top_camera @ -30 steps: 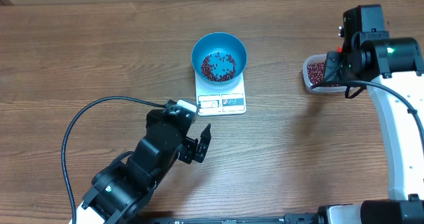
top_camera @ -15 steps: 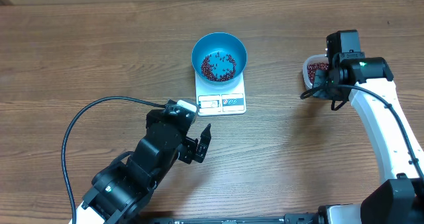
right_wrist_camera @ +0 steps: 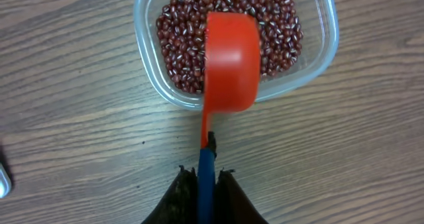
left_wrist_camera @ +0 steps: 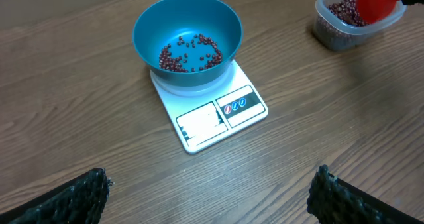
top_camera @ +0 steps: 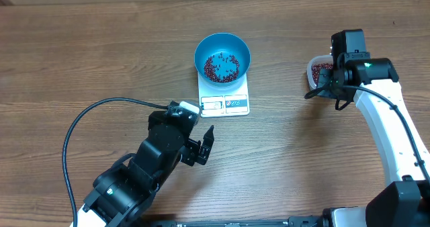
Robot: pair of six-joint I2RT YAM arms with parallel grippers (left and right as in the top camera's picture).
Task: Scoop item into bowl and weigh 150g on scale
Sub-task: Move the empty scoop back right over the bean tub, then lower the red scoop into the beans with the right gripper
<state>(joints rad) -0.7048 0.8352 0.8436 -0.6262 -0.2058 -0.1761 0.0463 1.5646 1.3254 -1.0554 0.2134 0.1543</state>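
Observation:
The blue bowl (top_camera: 222,56) stands on the white scale (top_camera: 225,105) at table centre, with a thin layer of red-brown beans (left_wrist_camera: 192,52) in its bottom. My right gripper (right_wrist_camera: 207,177) is shut on the blue handle of an orange-red scoop (right_wrist_camera: 230,61). The scoop's head lies over the beans (right_wrist_camera: 179,45) in a clear tub (right_wrist_camera: 318,52), its smooth back towards the camera. My left gripper (left_wrist_camera: 209,197) is open and holds nothing. It hovers over bare wood in front of the scale (left_wrist_camera: 218,114).
The clear tub (top_camera: 317,71) sits at the right of the table, partly under my right arm (top_camera: 366,69). A black cable (top_camera: 101,109) loops from my left arm across the near-left tabletop.
My right wrist has come down above the tub, then held still. The left arm, bowl and scale have not moved.

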